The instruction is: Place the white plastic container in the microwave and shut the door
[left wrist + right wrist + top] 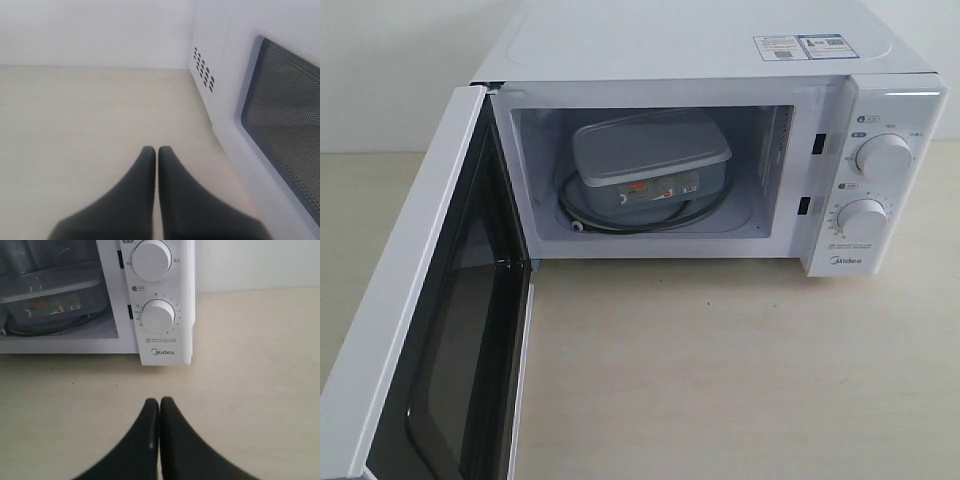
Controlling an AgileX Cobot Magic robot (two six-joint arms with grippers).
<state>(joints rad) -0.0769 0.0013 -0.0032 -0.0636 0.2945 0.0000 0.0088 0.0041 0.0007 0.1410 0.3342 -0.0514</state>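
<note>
The microwave stands on the table with its door swung wide open to the left. The white plastic container sits inside the cavity, so I think only the closing remains. The left gripper, its tips pressed together and empty, is near the door's outer face, probably to push it. The right gripper, also pressed together, hangs before the dial panel.

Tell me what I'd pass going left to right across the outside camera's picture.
Open door → white plastic container sitting inside the microwave → dial panel with its two round knobs.
</note>
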